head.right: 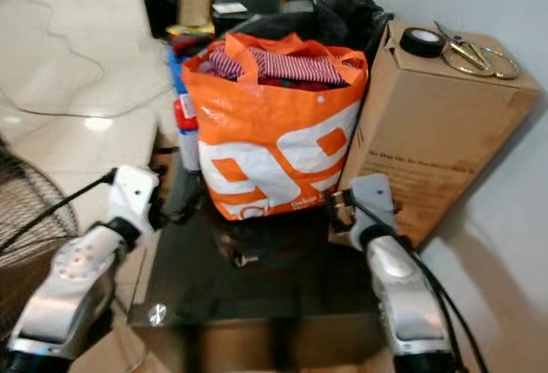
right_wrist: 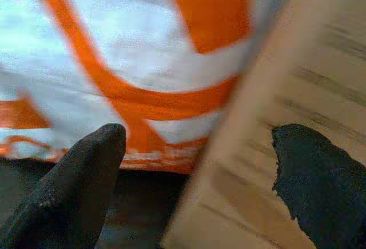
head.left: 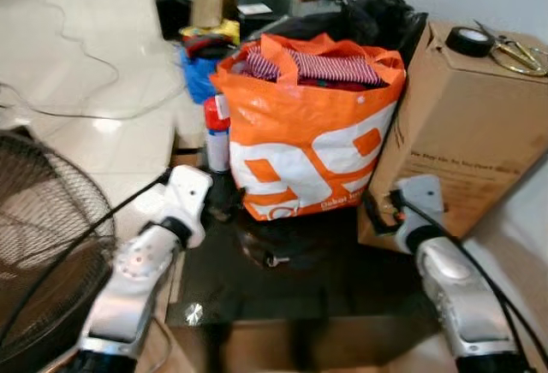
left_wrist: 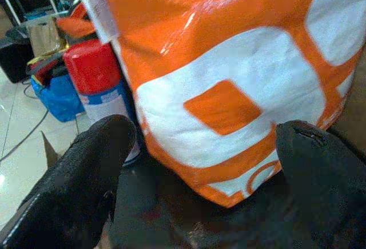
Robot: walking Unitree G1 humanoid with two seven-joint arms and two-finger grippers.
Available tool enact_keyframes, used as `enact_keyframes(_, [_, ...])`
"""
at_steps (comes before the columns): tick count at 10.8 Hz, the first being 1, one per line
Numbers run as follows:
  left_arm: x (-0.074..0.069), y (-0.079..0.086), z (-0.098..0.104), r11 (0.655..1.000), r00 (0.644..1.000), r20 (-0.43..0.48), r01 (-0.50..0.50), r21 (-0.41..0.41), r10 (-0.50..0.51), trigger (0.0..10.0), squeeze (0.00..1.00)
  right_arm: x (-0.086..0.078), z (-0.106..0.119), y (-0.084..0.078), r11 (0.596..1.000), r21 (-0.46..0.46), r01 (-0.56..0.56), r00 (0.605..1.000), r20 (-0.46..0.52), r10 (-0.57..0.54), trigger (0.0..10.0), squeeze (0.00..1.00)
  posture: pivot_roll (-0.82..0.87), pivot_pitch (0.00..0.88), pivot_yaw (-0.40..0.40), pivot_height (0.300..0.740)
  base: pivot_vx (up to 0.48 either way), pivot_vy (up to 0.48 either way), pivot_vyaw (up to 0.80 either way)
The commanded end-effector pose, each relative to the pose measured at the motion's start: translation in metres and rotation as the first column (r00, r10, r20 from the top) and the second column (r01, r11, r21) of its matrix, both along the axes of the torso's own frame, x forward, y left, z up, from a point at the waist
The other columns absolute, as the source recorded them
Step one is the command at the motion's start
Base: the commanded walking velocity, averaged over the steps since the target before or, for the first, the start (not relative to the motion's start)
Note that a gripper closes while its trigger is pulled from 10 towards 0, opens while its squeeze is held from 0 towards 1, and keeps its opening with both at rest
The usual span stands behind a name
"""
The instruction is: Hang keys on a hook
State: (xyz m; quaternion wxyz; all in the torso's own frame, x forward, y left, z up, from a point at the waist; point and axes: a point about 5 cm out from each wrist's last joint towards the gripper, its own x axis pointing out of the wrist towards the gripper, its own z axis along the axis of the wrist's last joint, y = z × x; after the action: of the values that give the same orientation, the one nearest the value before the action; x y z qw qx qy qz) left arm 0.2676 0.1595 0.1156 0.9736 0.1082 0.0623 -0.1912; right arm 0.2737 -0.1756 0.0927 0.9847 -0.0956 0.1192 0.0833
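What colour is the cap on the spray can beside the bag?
Red; the cap shows best in the left wrist view, next to the orange bag.

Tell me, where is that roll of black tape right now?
The black tape roll lies on top of the cardboard box, beside the scissors, to the right of the orange bag.

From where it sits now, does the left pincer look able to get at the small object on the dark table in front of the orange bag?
Probably yes. The left pincer is open, low beside the bag, and nothing stands between it and the object on the table.
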Motion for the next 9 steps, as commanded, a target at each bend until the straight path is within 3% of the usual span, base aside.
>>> enact_keyframes(1, [-0.001, -0.001, 0.001, 1.0, 1.0, 0.003, 0.001, 0.005, -0.001, 10.0, 0.0, 0.006, 0.008, 0.006, 0.998, -0.005, -0.058, 0.998, 0.025, 0.058, 10.0, 1.0, -0.03, 0.0, -0.045, 0.74, 0.0, 0.0, 0.0])
enact_keyframes(3, [-0.004, -0.004, -0.003, 0.997, 0.998, -0.026, 0.064, 0.038, -0.063, 10.0, 0.0, 0.009, 0.006, 0.017, 0.987, -0.007, -0.164, 0.986, -0.022, 0.163, 10.0, 1.0, -0.02, 0.0, -0.051, 0.74, 0.0, 0.0, 0.0])
enact_keyframes(4, [-0.008, -0.007, -0.008, 0.985, 0.985, -0.072, 0.159, 0.068, -0.154, 10.0, 0.0, 0.011, -0.005, 0.026, 0.961, -0.051, -0.273, 0.957, -0.115, 0.265, 10.0, 1.0, -0.02, 0.0, -0.053, 0.74, 0.0, 0.0, 0.0])
enact_keyframes(6, [-0.027, 0.001, -0.02, 0.94, 0.939, -0.201, 0.31, 0.141, -0.279, 10.0, 0.0, 0.022, -0.027, 0.043, 0.889, -0.133, -0.439, 0.885, -0.234, 0.402, 10.0, 1.0, -0.01, 0.0, -0.085, 0.74, 0.0, 0.0, 0.0])
enact_keyframes(7, [-0.036, 0.005, -0.021, 0.928, 0.924, -0.235, 0.342, 0.15, -0.303, 10.0, 0.0, 0.025, -0.035, 0.052, 0.862, -0.127, -0.491, 0.852, -0.274, 0.446, 10.0, 1.0, 0.0, 0.0, -0.099, 0.74, 0.0, 0.0, 0.0])
enact_keyframes(8, [-0.05, 0.011, -0.022, 0.901, 0.891, -0.293, 0.404, 0.159, -0.347, 10.0, 0.0, 0.025, -0.05, 0.071, 0.8, -0.071, -0.596, 0.767, -0.345, 0.541, 10.0, 1.0, 0.01, 0.0, -0.126, 0.74, 0.0, 0.0, 0.0])
enact_keyframes(9, [-0.056, 0.014, -0.022, 0.887, 0.876, -0.318, 0.429, 0.171, -0.363, 10.0, 0.0, 0.023, -0.058, 0.077, 0.769, -0.071, -0.635, 0.732, -0.374, 0.57, 10.0, 1.0, 0.03, 0.0, -0.14, 0.74, 0.0, 0.0, 0.0])
